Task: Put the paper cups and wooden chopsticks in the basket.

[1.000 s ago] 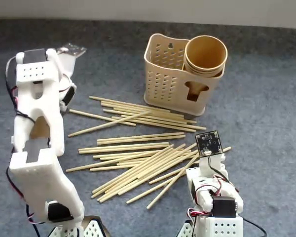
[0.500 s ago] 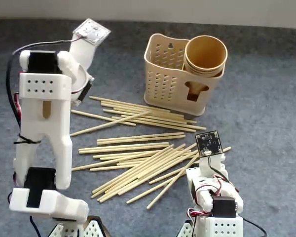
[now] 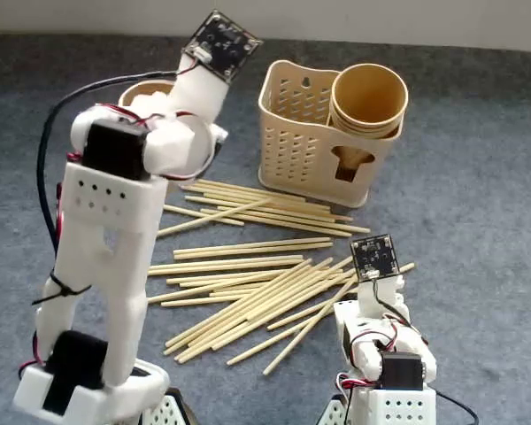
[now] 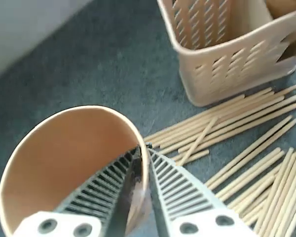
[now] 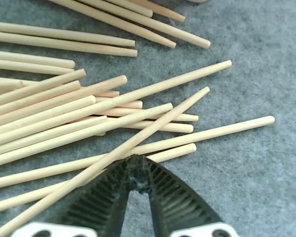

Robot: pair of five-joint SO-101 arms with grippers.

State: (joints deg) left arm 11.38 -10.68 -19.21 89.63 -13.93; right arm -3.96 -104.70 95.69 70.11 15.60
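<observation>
Left fingers (image 4: 175, 190) are clamping the rim of a paper cup (image 4: 64, 158), one finger inside the wall and one outside; right fingers (image 5: 172, 197) are resting pressed together, gripping nothing, low over the near ends of the chopsticks. Grey felt-like worktop (image 3: 478, 221) is carrying everything; the cream slotted basket (image 3: 301, 142) is standing upright toward the back, with a stack of paper cups (image 3: 369, 97) sitting in one compartment (the one farther from the held cup); the held cup is staying to the left of the basket, apart from it, partly behind the left arm; wooden chopsticks (image 3: 248, 283) are lying scattered on the worktop in front of the basket.
</observation>
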